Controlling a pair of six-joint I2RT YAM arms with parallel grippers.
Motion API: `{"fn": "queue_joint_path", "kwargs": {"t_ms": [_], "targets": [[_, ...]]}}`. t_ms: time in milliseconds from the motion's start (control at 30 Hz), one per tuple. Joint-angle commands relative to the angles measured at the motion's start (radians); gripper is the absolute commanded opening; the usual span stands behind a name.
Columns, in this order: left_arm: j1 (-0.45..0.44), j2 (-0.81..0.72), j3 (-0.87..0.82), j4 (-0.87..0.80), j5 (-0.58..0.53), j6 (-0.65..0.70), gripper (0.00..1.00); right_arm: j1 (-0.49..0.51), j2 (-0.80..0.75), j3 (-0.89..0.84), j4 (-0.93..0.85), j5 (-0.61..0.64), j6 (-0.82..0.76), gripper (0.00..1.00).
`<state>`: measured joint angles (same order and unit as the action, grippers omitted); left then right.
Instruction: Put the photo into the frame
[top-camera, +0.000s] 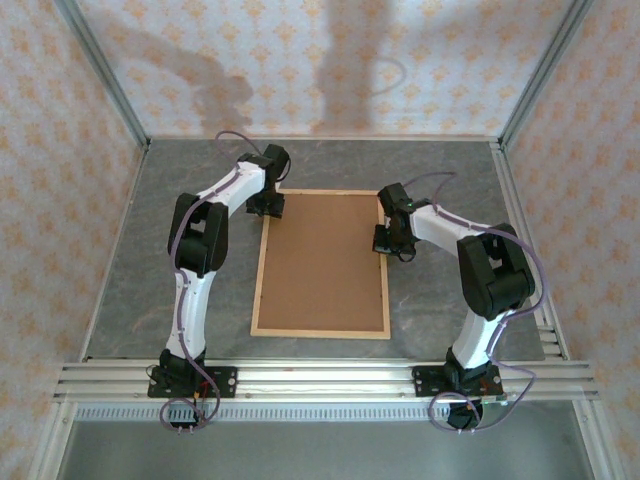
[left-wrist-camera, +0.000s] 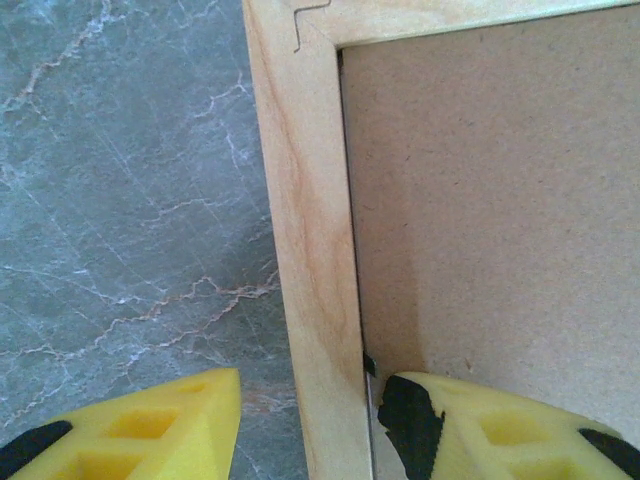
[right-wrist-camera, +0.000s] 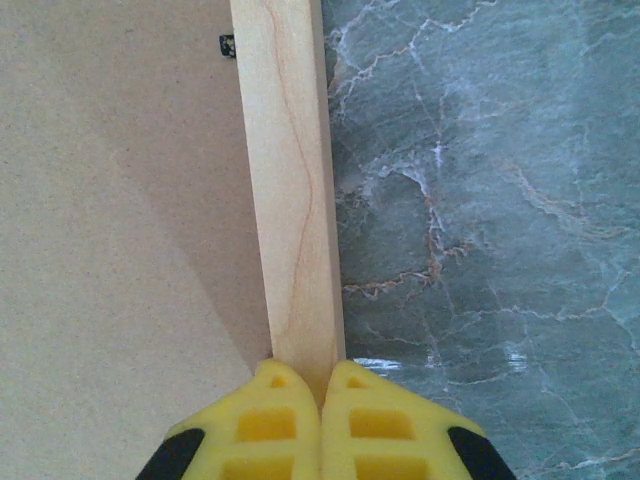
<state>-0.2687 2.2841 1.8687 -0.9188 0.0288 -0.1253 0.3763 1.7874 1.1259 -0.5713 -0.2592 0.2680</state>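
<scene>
Frame (top-camera: 320, 331) lay flat mid-table with the brown backing board (top-camera: 320, 260) set inside it. Whether the photo lay beneath could not be told. Left gripper (left-wrist-camera: 312, 400) sat at the far left corner, fingers parted astride the rail, one over the table (left-wrist-camera: 120, 200), one over the board, gripping nothing. Right gripper (right-wrist-camera: 322, 385) was pinched shut, tips at the right rail. Judged step: getting a grip on the frame. It wanted a square hold, with no sideways drag on the rail.
</scene>
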Motion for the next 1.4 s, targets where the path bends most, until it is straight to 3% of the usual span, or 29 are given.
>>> {"fn": "queue_joint_path", "kwargs": {"t_ms": [0, 400, 633, 867, 1367], "targets": [[-0.028, 0.000, -0.061, -0.011, 0.061, -0.021, 0.51, 0.006, 0.054, -0.025, -0.024, -0.017, -0.009, 0.00], [0.041, -0.284, -0.273, 0.244, 0.040, -0.165, 0.66, 0.005, 0.060, -0.013, -0.033, -0.003, -0.013, 0.00], [0.078, -0.453, -0.556, 0.384, 0.212, -0.281, 0.74, -0.014, 0.058, 0.013, -0.018, -0.009, -0.004, 0.00], [0.072, -0.508, -0.770, 0.477, 0.375, -0.324, 0.75, -0.026, 0.079, 0.072, -0.010, -0.014, -0.001, 0.00], [-0.060, -0.688, -1.009, 0.576, 0.558, -0.344, 0.68, -0.029, 0.241, 0.342, -0.049, -0.017, -0.018, 0.01]]}}
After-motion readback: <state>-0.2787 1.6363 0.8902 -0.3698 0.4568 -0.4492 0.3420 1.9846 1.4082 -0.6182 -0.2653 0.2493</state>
